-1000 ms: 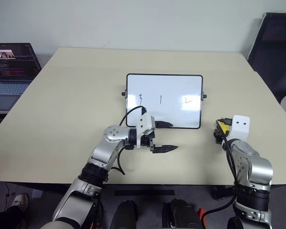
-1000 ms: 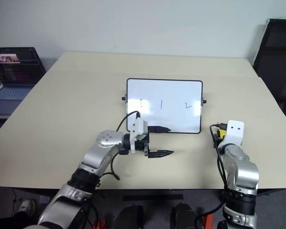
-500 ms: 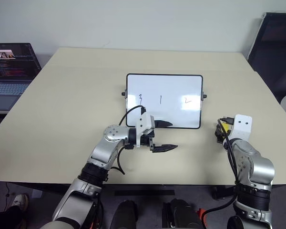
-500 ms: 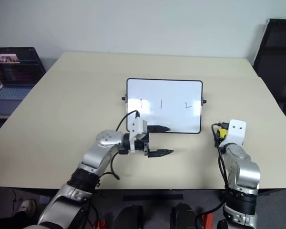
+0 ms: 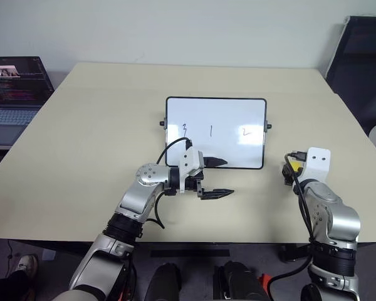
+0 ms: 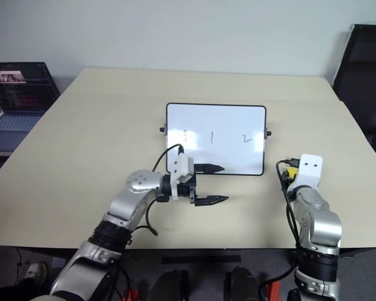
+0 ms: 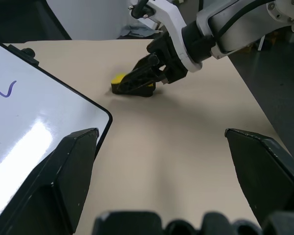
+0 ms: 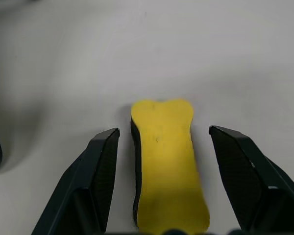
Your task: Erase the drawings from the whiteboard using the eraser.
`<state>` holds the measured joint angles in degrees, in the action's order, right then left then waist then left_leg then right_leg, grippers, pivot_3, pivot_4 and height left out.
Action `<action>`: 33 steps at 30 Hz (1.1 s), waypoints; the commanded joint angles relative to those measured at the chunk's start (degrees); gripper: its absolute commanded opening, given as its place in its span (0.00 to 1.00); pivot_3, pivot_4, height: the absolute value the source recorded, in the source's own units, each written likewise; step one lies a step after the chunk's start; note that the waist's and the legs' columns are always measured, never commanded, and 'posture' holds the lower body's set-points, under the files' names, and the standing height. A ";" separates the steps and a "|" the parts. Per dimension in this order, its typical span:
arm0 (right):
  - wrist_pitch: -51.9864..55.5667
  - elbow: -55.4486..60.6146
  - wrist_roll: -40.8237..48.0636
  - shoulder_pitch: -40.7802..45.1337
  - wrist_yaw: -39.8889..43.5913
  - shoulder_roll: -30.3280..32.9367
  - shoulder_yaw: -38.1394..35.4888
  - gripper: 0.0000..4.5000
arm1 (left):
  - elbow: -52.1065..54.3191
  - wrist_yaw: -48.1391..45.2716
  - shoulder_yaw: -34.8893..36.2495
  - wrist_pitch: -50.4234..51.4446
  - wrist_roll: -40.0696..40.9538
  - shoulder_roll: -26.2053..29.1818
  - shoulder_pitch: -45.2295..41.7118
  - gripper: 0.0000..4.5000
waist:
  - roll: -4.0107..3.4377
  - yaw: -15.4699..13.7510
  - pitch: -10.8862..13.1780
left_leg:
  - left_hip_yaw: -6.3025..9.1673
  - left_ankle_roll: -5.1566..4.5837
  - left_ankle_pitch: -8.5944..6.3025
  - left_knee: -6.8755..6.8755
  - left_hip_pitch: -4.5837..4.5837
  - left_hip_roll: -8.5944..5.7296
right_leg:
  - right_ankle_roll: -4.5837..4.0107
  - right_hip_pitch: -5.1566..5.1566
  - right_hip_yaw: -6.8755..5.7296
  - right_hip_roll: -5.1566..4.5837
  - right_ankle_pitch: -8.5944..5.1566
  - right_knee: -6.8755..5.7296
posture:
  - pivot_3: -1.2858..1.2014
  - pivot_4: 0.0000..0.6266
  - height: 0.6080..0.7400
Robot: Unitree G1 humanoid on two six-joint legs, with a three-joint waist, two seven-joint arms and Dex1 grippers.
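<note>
I see the small rectangular white whiteboard (image 5: 215, 132) with its thin black frame and rounded corners standing at the centre of the pale beige tabletop (image 5: 100, 125), a small black knob on each side edge. Across its middle run the drawings (image 5: 212, 131), three thin dark handwritten digits in a row, a "3" toward nine o'clock, a "1" in the middle and a "2" toward three o'clock, all unerased. My left tool (image 5: 217, 178) hangs at the board's six o'clock edge, pointing toward three o'clock, its two black fingers spread wide apart and holding nothing; one finger lies over the board's lower frame, the other over bare tabletop just below it. At about four o'clock from the board, well apart from it, the small bright yellow oblong eraser (image 8: 167, 161) with its dark underside lies flat on the tabletop. My right tool (image 8: 169, 183) sits directly over it, fingers parted with one on each long side of the block; in the right wrist view a thin gap shows on both sides, so the fingers bracket the eraser without clamping it. At ten o'clock, off the tabletop's corner, an open dark laptop (image 5: 14, 94) with a lit screen stands on a separate surface, and a black chair (image 5: 363, 69) stands at two o'clock.
</note>
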<state>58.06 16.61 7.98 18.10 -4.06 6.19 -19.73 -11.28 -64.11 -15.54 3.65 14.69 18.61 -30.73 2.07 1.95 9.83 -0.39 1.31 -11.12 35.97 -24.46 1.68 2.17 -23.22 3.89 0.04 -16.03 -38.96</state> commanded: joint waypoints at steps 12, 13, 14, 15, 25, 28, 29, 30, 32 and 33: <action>7.55 2.04 5.45 7.80 -3.55 -2.08 -9.00 0.67 | 1.10 0.56 0.92 -1.10 -0.01 -0.53 -1.19 1.00 | -0.03 -0.01 0.02 | 0.06 0.00 0.00 -0.02 -0.01 0.00 | 0.00 -0.01 -0.01 0.00 0.00 0.02 | 0.52 0.24 1.00; 7.73 1.97 5.43 7.71 -3.59 -1.95 -8.98 0.62 | 1.06 0.56 0.93 -1.13 -0.02 -0.49 -1.22 1.00 | -0.03 0.00 0.02 | 0.06 0.00 0.00 -0.02 -0.01 0.00 | 0.00 -0.01 -0.01 -0.01 0.00 0.02 | 0.52 0.24 1.00; 7.88 1.90 5.46 7.64 -3.58 -1.90 -8.98 0.57 | 1.00 0.56 0.96 -1.15 -0.02 -0.46 -1.27 1.00 | -0.03 0.02 0.02 | 0.06 0.00 0.00 -0.02 -0.01 0.00 | 0.00 -0.01 0.00 -0.01 0.00 0.02 | 0.52 0.24 1.00; 8.03 1.85 5.51 7.58 -3.57 -1.87 -8.97 0.49 | 0.96 0.57 0.99 -1.16 -0.02 -0.43 -1.31 1.00 | -0.03 0.03 0.02 | 0.06 0.00 0.00 -0.02 -0.01 0.00 | 0.00 -0.01 0.00 -0.01 0.00 0.02 | 0.52 0.24 1.00; 8.57 2.30 5.11 6.82 -3.39 -1.56 -7.90 0.01 | 0.74 0.53 0.92 -1.18 -0.07 -0.39 -1.47 1.00 | -0.04 0.04 0.02 | 0.06 0.00 0.00 -0.02 -0.01 0.00 | 0.00 -0.01 0.00 0.00 0.00 0.02 | 0.52 0.24 1.00; 8.47 2.45 4.83 6.63 -3.31 -1.17 -7.34 0.01 | 0.65 0.51 0.93 -1.30 -0.06 -0.41 -1.47 1.00 | -0.04 0.03 0.02 | 0.05 0.00 0.00 -0.02 -0.02 0.00 | 0.00 -0.01 0.00 0.00 0.00 0.02 | 0.52 0.24 1.00; 8.26 2.42 4.54 6.37 -2.95 -0.47 -6.60 0.01 | 0.62 0.56 0.89 -1.35 -0.08 -0.48 -1.47 1.00 | -0.04 0.04 0.02 | 0.05 0.00 0.00 -0.02 -0.01 -0.01 | 0.00 -0.01 0.00 0.00 0.00 0.02 | 0.52 0.24 1.00; 7.97 2.35 4.44 6.20 -2.69 -0.11 -6.22 0.01 | 0.60 0.59 0.86 -1.37 -0.09 -0.54 -1.45 1.00 | -0.04 0.05 0.02 | 0.05 0.00 0.00 -0.02 -0.01 -0.01 | 0.00 -0.01 0.00 0.00 0.00 0.02 | 0.52 0.24 1.00; 7.64 2.36 4.53 5.99 -2.65 0.21 -6.04 0.09 | 0.64 0.66 0.77 -1.42 -0.12 -0.62 -1.37 1.00 | -0.04 0.04 0.02 | 0.04 0.00 0.00 -0.02 -0.02 0.00 | 0.00 -0.01 0.00 0.00 0.00 0.03 | 0.52 0.24 1.00; 7.57 2.34 4.35 5.92 -2.75 0.49 -5.71 0.13 | 0.67 0.68 0.79 -1.41 -0.09 -0.63 -1.32 1.00 | -0.04 0.04 0.02 | 0.04 0.00 0.00 -0.02 -0.02 0.00 | 0.00 -0.02 0.00 0.00 0.00 0.03 | 0.52 0.24 1.00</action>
<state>66.62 17.53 12.46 23.90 -7.08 5.81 -25.76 -11.33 -63.38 -15.54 3.27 14.61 18.32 -31.21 2.03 1.99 9.85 -0.34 1.31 -11.12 35.95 -24.47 1.68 2.17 -23.23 3.89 0.04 -16.04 -38.93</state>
